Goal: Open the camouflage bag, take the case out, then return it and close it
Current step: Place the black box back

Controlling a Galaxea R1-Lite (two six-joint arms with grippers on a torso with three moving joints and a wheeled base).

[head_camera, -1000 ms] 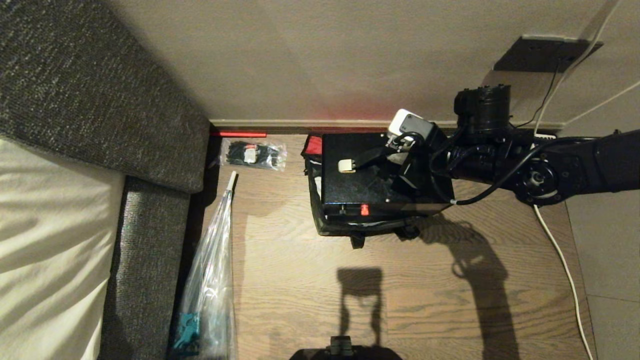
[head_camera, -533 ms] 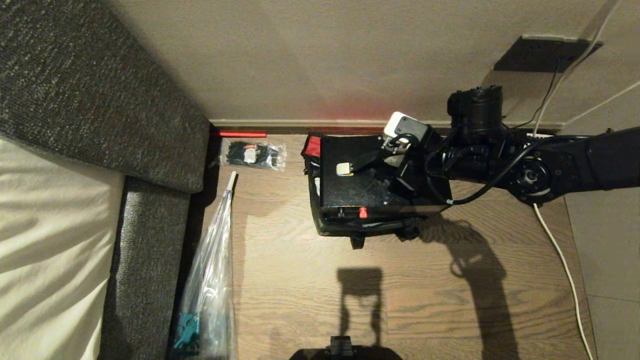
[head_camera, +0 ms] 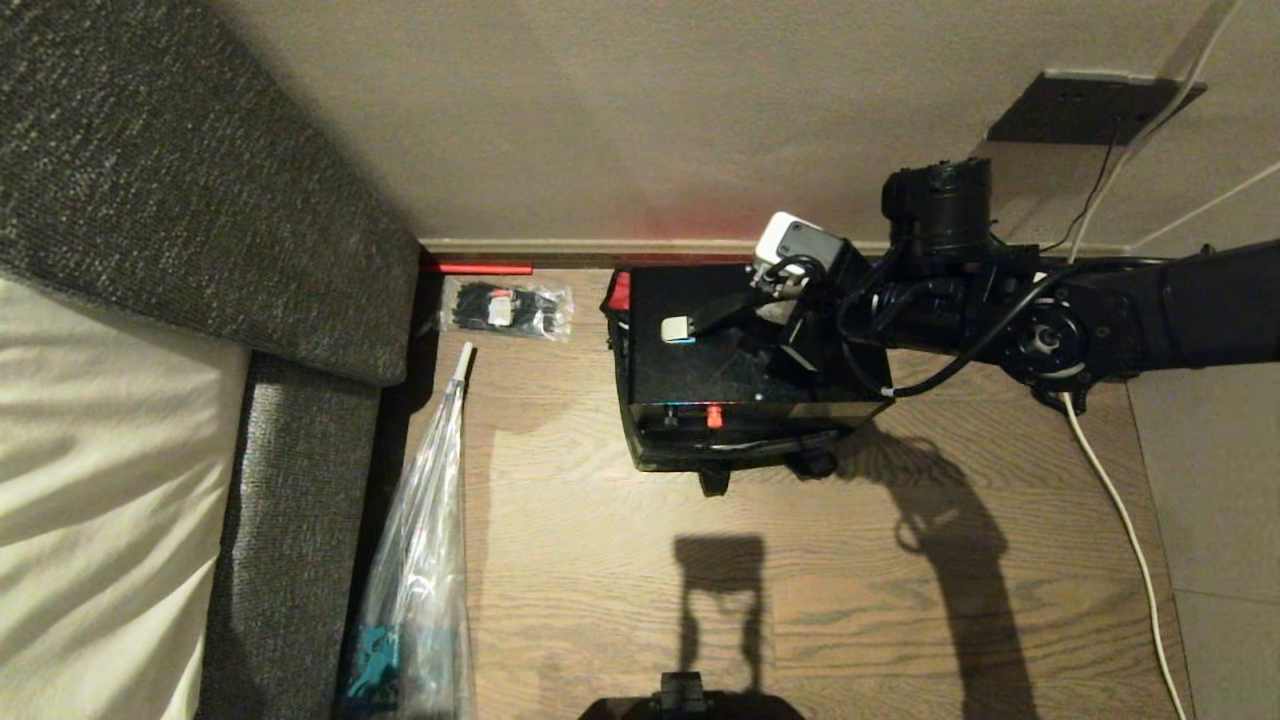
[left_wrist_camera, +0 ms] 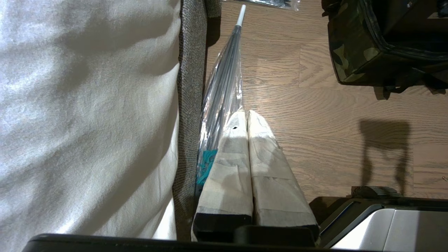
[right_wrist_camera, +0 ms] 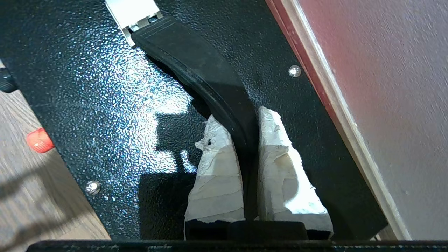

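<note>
Right gripper [right_wrist_camera: 241, 122]: white-wrapped fingers [right_wrist_camera: 217, 175] clamped on the black carry handle [right_wrist_camera: 206, 73] of the case [right_wrist_camera: 105, 105], one finger on each side, handle strap running between them. Handle hinged at a pale metal bracket [right_wrist_camera: 131, 12] on the case's speckled top face. In the head view, right gripper [head_camera: 765, 325] reaching in from the right, over the far half of the case [head_camera: 700, 375].

Case: flat, black, lying level directly above the camouflage bag [head_camera: 730, 450], close by the wall's skirting board [head_camera: 560, 245]; small red catch [head_camera: 714, 416] on the near edge. Whether resting on the bag's rim or hanging just clear of it: cannot tell.

Camouflage bag: on the wooden floor [head_camera: 600, 560], mostly hidden beneath the case; only a dark near rim, a strip of red lining [head_camera: 620, 290] at the far left corner and a strap end visible. In the left wrist view, one camouflage side panel [left_wrist_camera: 350, 52] seen, the remainder cut off by the frame edge.

Left gripper [left_wrist_camera: 246, 115]: fingers together, nothing between them, held high beside the sofa [left_wrist_camera: 189, 70], above a clear plastic sleeve [left_wrist_camera: 224, 91].

Clear packet of black items [head_camera: 508, 308]: on the floor between sofa and bag, contents too small to identify.

Right arm: shoulder end cut off at the right frame edge.
</note>
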